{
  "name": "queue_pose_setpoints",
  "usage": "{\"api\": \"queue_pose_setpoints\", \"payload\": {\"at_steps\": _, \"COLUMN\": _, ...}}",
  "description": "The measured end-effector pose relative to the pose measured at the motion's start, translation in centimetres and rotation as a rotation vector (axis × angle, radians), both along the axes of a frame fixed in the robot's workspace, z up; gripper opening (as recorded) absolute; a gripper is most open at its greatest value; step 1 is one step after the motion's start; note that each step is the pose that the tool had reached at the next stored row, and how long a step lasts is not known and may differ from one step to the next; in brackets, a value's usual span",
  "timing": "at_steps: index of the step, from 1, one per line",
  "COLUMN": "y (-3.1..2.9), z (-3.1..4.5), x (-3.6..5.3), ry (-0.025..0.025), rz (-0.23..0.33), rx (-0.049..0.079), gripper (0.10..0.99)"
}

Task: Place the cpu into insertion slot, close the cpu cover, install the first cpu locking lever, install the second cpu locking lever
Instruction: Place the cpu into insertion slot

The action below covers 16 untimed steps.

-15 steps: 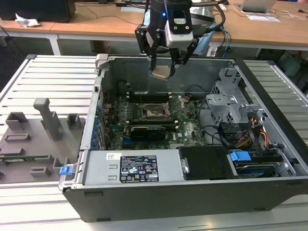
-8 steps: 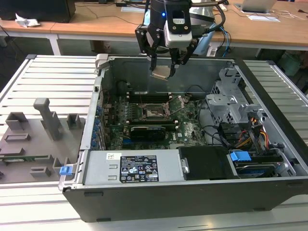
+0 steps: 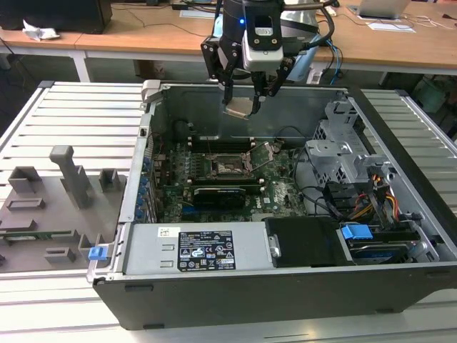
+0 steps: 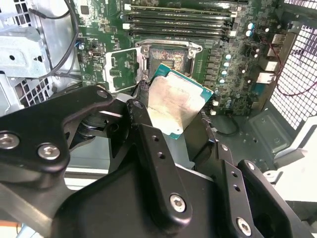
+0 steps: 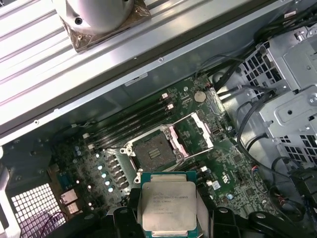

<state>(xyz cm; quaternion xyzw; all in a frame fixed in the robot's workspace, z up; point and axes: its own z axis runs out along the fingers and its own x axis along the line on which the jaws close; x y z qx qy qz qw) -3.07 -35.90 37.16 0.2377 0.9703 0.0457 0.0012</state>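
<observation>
I hold the cpu (image 5: 169, 206) clamped in my gripper (image 3: 245, 104) well above the motherboard (image 5: 233, 166), the insertion slot (image 5: 154, 150) bare almost directly beneath, cpu cover (image 5: 194, 133) swung open.

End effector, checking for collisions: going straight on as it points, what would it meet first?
Holding the chip, the end effector would likely meet the open socket; depth unclear.
</observation>
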Motion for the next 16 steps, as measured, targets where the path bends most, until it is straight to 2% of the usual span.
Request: {"api": "queue_pose_setpoints", "payload": {"at_steps": 16, "y": 0.0, "z": -0.01, "x": 0.0, "ry": 0.0, "rz": -0.051, "rx": 0.0, "gripper": 0.529}}
